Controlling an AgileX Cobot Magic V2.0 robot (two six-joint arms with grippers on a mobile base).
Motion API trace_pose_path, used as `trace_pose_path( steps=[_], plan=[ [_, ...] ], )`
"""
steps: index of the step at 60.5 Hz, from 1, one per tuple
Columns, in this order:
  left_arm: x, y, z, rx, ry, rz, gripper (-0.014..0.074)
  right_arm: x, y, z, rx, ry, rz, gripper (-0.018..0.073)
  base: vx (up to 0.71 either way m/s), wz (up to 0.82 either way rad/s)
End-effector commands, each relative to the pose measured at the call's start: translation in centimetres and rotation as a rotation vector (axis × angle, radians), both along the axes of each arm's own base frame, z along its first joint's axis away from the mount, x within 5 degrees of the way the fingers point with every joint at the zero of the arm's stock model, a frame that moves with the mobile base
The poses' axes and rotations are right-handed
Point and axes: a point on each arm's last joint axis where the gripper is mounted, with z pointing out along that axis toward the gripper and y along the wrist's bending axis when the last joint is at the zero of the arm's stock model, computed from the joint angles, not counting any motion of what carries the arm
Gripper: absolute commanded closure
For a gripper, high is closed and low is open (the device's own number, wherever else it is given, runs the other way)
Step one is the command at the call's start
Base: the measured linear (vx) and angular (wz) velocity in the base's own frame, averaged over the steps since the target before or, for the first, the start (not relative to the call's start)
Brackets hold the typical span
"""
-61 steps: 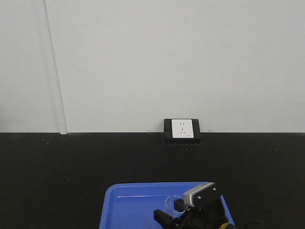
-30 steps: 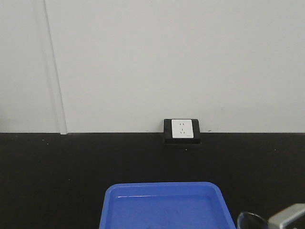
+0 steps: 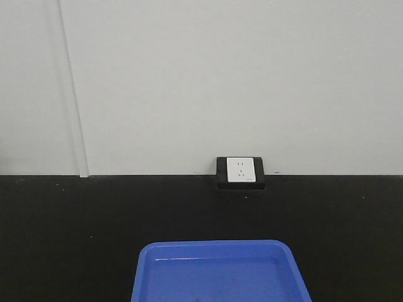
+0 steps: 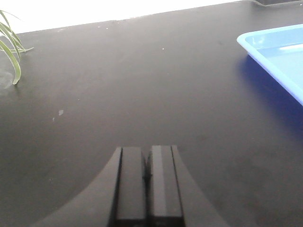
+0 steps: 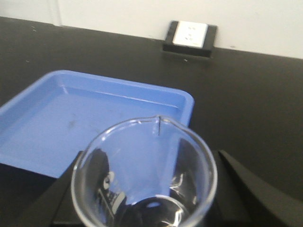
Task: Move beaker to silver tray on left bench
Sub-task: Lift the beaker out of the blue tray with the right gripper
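Note:
The clear glass beaker [image 5: 142,142] fills the lower part of the right wrist view, its round rim and spout facing the camera. My right gripper [image 5: 144,194] is shut on the beaker, with a dark finger [image 5: 234,189] on each side of the glass. It hangs just in front of the blue tray's near right corner. My left gripper [image 4: 147,152] is shut and empty, low over the bare black bench [image 4: 142,85]. The silver tray is out of view. Neither gripper shows in the front view.
A bright blue plastic tray [image 3: 217,270] lies on the black bench [image 3: 94,220], also at the right edge of the left wrist view as the blue tray [image 4: 279,56]. A wall socket box [image 3: 240,172] stands at the back. Green plant leaves [image 4: 12,52] reach in at far left.
My right gripper with the beaker was over the blue tray in the front view, slid to the lower right corner, and has now left that view.

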Motion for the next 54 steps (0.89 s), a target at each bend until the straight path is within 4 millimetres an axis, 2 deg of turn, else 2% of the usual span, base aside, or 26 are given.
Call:
trace_pose_path(
  steps=[1, 17, 54],
  plan=[
    [0.2, -0.1, 0.0, -0.007, -0.062, -0.012, 0.0595, -0.6, -0.4, 1.5, 0.027, -0.067, -0.015, 0.0573, 0.00, 0.00],
    [0.2, -0.1, 0.0, -0.007, -0.062, -0.012, 0.0595, -3.0, -1.5, 2.7, 0.064, -0.187, -0.037, 0.0573, 0.00, 0.00],
    [0.2, -0.1, 0.0, -0.007, -0.062, -0.012, 0.0595, -3.1, -1.6, 2.7, 0.025, -0.202, -0.038, 0.0573, 0.00, 0.00]
  ],
)
